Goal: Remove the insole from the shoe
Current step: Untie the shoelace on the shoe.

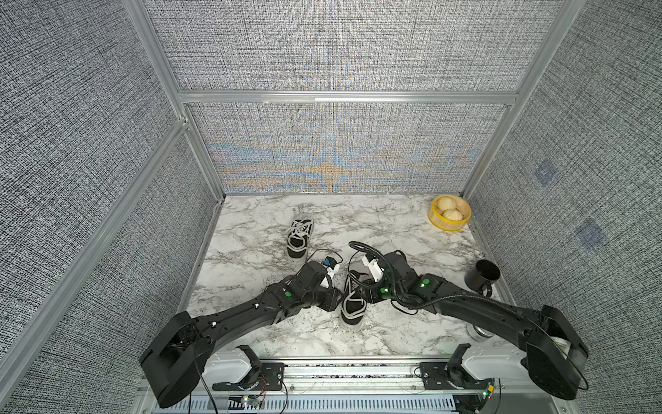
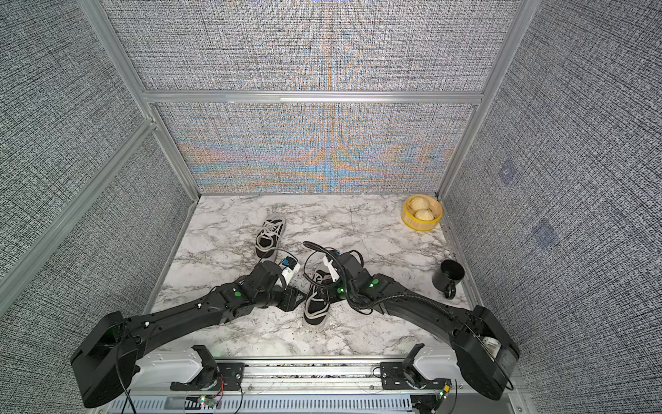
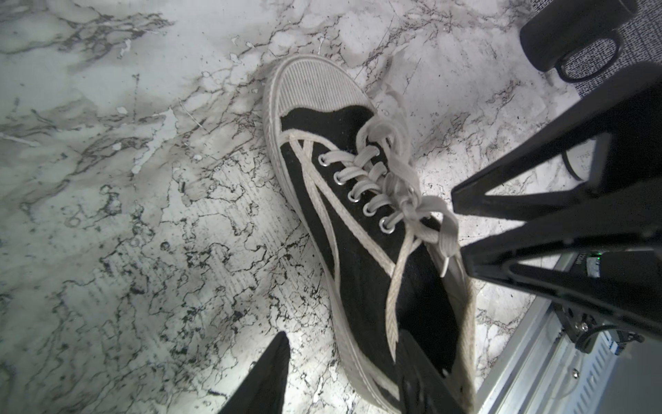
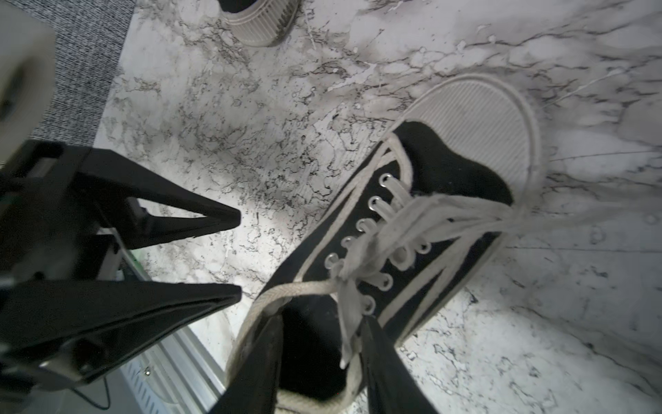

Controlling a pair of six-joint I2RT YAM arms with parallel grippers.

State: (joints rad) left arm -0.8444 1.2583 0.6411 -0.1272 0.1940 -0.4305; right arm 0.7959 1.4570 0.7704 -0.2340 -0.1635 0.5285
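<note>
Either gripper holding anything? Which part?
Nothing clearly held. Right gripper fingers sit apart above the shoe; left gripper open beside its collar.

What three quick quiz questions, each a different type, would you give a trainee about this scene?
1. True or false: the black mug lies on its side.
2. The nearer shoe points its toe: A, away from the robot; B, toward the robot; C, toward the mug.
3. Fill in: the yellow basket holds ___ buns.
Key: 1 false; 2 A; 3 two.
</note>
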